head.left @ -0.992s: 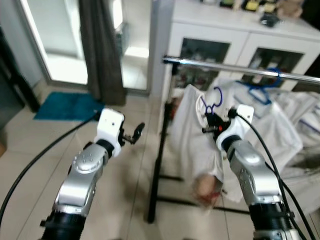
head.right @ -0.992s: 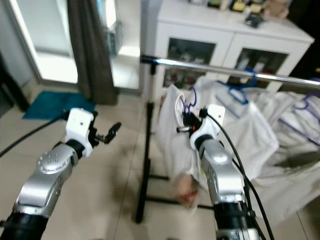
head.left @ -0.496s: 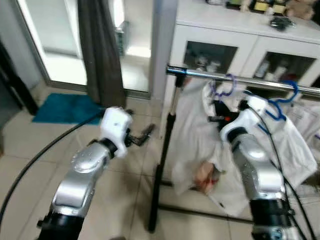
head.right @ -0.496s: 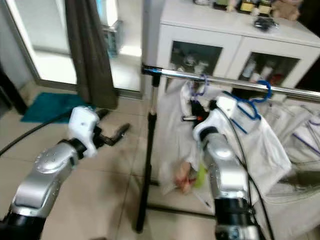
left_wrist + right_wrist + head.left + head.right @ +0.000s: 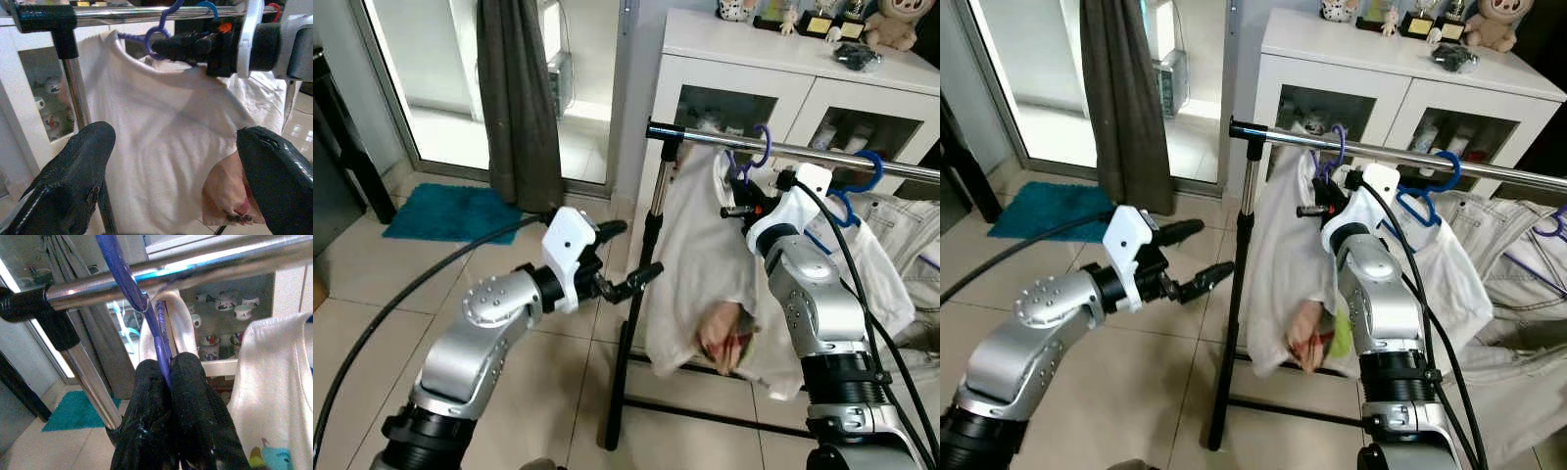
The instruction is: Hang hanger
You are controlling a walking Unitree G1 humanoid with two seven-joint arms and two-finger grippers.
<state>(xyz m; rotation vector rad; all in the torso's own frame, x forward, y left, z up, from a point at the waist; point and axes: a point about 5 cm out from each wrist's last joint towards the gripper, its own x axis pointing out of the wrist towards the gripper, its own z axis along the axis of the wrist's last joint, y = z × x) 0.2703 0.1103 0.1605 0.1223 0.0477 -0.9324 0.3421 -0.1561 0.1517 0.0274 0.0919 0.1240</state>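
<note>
A purple hanger (image 5: 759,147) carries a white shirt (image 5: 690,264), and its hook curves over the chrome rail (image 5: 1283,137) near the rack's left post. My right gripper (image 5: 729,209) is just under the rail, shut on the hanger's neck (image 5: 161,340). In the right wrist view the two black fingers (image 5: 146,396) pinch the purple wire below the rail (image 5: 195,271). My left gripper (image 5: 631,253) is open, held left of the rack post at mid height and facing the shirt (image 5: 161,132); nothing is between its fingers.
A blue hanger (image 5: 862,181) with more white clothes hangs further right on the rail. A white glass-door cabinet (image 5: 773,59) stands behind the rack. A dark curtain (image 5: 514,98) and a teal mat (image 5: 440,211) lie to the left. A black cable (image 5: 401,294) trails over the tiled floor.
The right gripper has lifted the hanger from below the rail until its hook sits over it. The left gripper has moved right toward the rack post. The camera view has shifted too.
</note>
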